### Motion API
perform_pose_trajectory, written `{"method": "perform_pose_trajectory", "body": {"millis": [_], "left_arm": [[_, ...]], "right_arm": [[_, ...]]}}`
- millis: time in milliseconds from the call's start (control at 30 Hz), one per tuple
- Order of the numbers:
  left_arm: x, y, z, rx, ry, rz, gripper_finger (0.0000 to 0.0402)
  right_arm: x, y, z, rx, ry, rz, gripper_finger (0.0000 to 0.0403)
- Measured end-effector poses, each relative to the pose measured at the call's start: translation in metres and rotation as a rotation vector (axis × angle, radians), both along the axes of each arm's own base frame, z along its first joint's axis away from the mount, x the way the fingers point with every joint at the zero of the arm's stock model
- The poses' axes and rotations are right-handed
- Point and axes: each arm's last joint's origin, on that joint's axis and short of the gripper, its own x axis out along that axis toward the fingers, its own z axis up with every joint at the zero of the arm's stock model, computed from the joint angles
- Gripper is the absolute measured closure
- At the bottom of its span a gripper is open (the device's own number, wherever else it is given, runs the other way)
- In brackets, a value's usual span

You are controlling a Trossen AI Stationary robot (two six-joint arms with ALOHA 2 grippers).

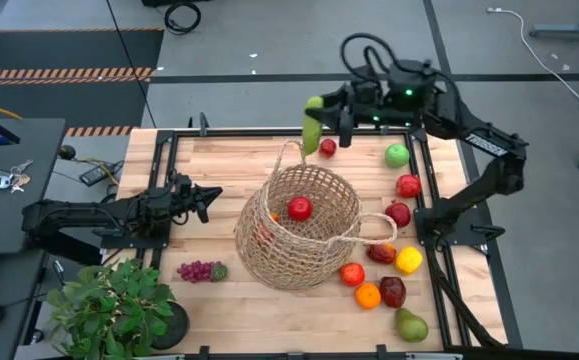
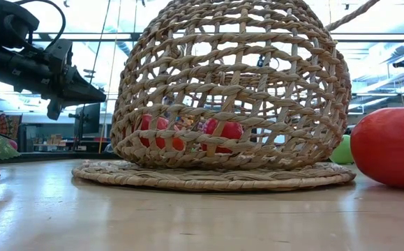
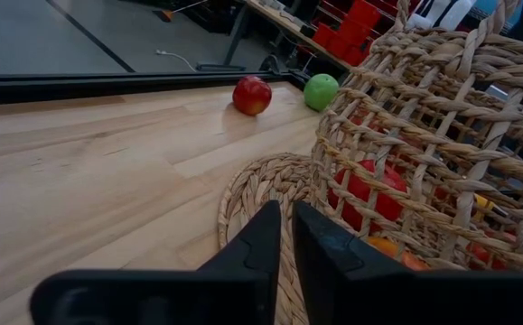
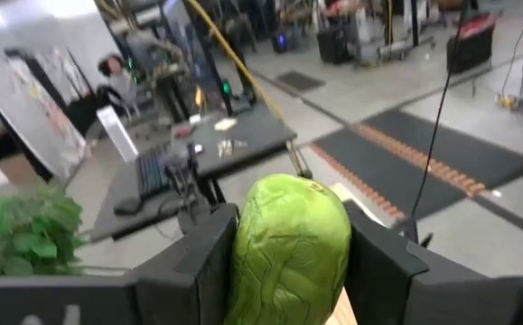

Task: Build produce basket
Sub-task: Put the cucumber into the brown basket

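Observation:
The tan straw basket (image 1: 299,228) stands mid-table on a woven mat (image 2: 215,176), with a red apple (image 1: 299,208) and other produce (image 2: 222,132) inside. My right gripper (image 1: 321,120) hangs high over the table's far edge, shut on a long green wrinkled vegetable (image 4: 290,244). My left gripper (image 3: 285,236) is shut and empty, left of the basket and pointing at it (image 1: 209,197). Loose produce lies right of the basket: a green apple (image 1: 397,155), red apples (image 1: 407,185), an orange (image 1: 367,295) and a pear (image 1: 410,324). Purple grapes (image 1: 199,270) lie near left. My right gripper pinches the green vegetable's two sides (image 4: 247,271) between its two fingers (image 4: 198,262). The fingers come level from the table's right side and lie across the vegetable (image 1: 312,127). It is lifted clear, high above the table's far edge.
A potted green plant (image 1: 114,305) stands at the near left corner. A small red fruit (image 1: 327,148) lies near the far edge, under the raised arm. A black rail frame (image 1: 269,131) borders the table. Bare wood (image 1: 209,165) lies at the far left.

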Motion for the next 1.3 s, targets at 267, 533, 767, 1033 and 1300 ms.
{"method": "perform_pose_trajectory", "body": {"millis": [267, 533, 767, 1033, 1300], "left_arm": [[0.0, 0.0, 0.0, 0.0, 0.0, 0.001, 0.0368], [0.0, 0.0, 0.0, 0.0, -0.001, 0.0, 0.0363], [0.0, 0.0, 0.0, 0.0, 0.0, 0.0, 0.0366], [0.0, 0.0, 0.0, 0.0, 0.0, 0.001, 0.0365], [0.0, 0.0, 0.0, 0.0, 0.0, 0.0, 0.0364]], "right_arm": [[0.015, 0.0, -0.004, 0.009, 0.022, 0.103, 0.0222], [0.036, 0.012, -0.024, 0.002, 0.135, 0.156, 0.0222], [0.056, 0.025, -0.066, 0.093, 0.432, 0.18, 0.0222], [0.075, 0.034, -0.113, 0.066, 0.7, 0.182, 0.0222], [0.074, 0.04, -0.162, -0.008, 0.834, 0.151, 0.0222]]}}
